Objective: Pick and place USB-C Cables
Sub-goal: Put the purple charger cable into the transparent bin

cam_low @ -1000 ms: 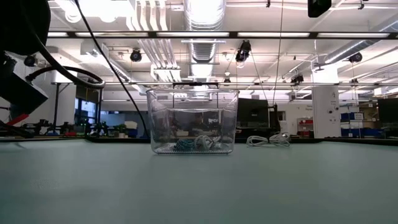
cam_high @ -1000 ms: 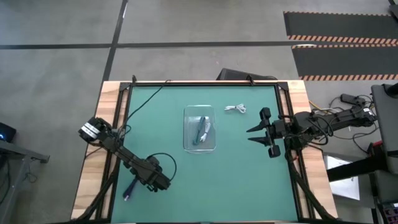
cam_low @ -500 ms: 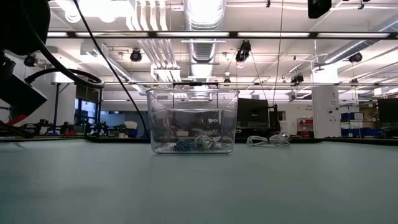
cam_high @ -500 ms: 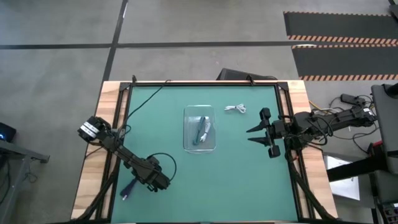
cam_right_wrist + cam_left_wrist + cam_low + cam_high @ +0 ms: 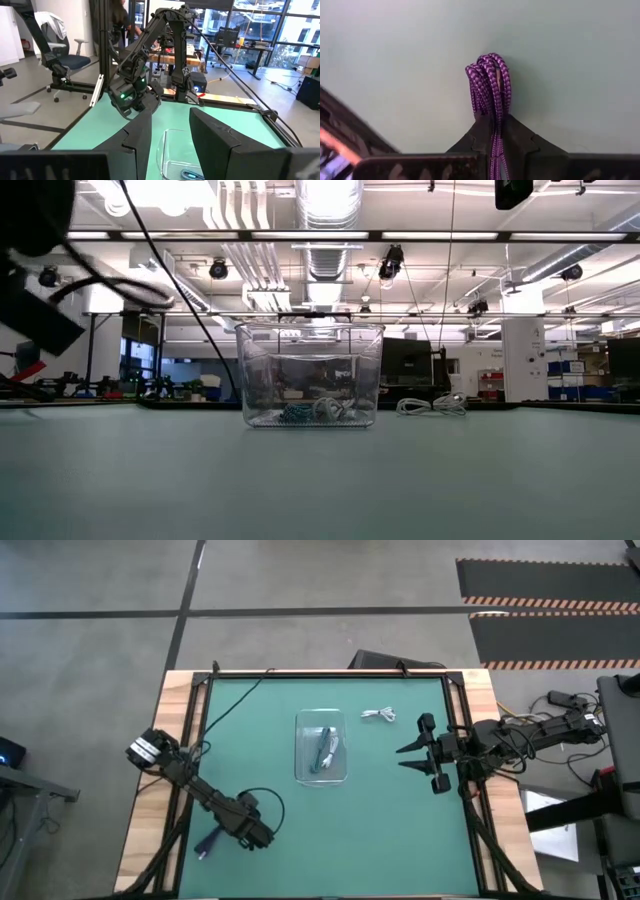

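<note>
A purple braided USB-C cable bundle (image 5: 488, 82) is near the table's front left corner, and my left gripper (image 5: 496, 127) is shut on it; the high view shows the cable (image 5: 206, 844) just beyond that gripper (image 5: 220, 837). A clear tray (image 5: 322, 776) at the table's middle holds a teal cable (image 5: 323, 754) and a white one (image 5: 336, 743). Another white cable (image 5: 378, 715) lies on the mat right of the tray and farther back. My right gripper (image 5: 404, 757) waits open at the right edge, pointing toward the tray. My left gripper pinches the purple bundle between its two fingertips (image 5: 482, 131), with the strands (image 5: 495, 120) running along the fingers. The looped end (image 5: 490, 62) sticks out past the tips. The fingers slant toward the table's near left corner. Whether the bundle is clear of the mat I cannot tell.
The green mat (image 5: 400, 830) is framed by wooden table edges (image 5: 150, 810). A thick black arm wire (image 5: 262, 802) loops beside my left arm. In the low view the tray (image 5: 310, 375) stands mid-table with the white cable (image 5: 432, 406) to its right.
My left arm has shifted slightly: in the low view its dark body at the left edge has risen and tilted a little. The purple cable stays near the front left corner. My right arm has kept still.
</note>
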